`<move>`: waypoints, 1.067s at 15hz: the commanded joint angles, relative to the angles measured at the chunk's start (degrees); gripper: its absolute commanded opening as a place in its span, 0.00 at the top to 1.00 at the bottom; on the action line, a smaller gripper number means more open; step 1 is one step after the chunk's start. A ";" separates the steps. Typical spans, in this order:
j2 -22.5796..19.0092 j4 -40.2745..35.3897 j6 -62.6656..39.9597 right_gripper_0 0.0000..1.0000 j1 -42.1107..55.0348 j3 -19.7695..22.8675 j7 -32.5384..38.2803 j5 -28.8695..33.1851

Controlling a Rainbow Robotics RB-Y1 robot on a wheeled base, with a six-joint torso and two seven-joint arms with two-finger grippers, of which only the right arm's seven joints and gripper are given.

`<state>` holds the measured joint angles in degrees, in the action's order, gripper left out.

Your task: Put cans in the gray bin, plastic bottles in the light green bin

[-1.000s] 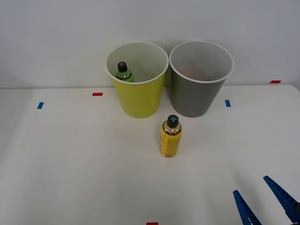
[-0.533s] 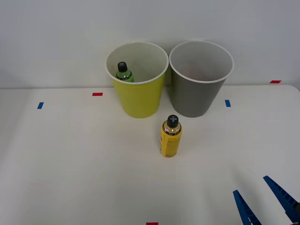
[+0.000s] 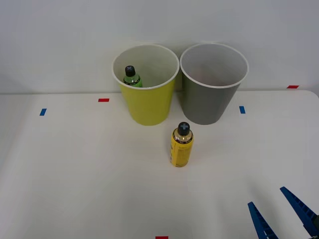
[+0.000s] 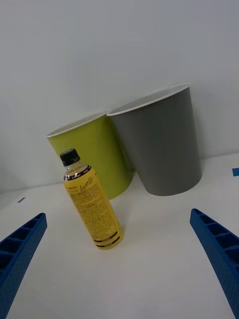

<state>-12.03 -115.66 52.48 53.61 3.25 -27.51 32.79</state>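
The light green bin (image 3: 147, 104) (image 4: 99, 144) and the gray bin (image 3: 204, 104) (image 4: 162, 144) stand side by side against the back wall, green on the left. A small green plastic bottle (image 3: 131, 77) with a black cap stands inside the light green bin. A yellow bottle (image 3: 181, 148) (image 4: 92, 209) with a black cap stands upright on the table just in front of the gap between the bins. My right gripper (image 3: 266, 196) (image 4: 118, 214) hovers open and holding nothing at the near right, facing the yellow bottle from a distance. The cans are out of view.
Small tape marks dot the white table (image 3: 75, 164): red (image 3: 103, 100) and blue (image 3: 43, 112) at the left, blue (image 3: 241, 109) and red (image 3: 292, 86) at the right, red (image 3: 161, 237) at the near edge. A white wall rises behind the bins.
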 commanded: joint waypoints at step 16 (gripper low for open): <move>-0.01 -0.01 -0.01 0.00 0.00 0.00 0.00 0.00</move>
<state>-12.04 -115.66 52.47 53.61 3.25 -27.51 32.79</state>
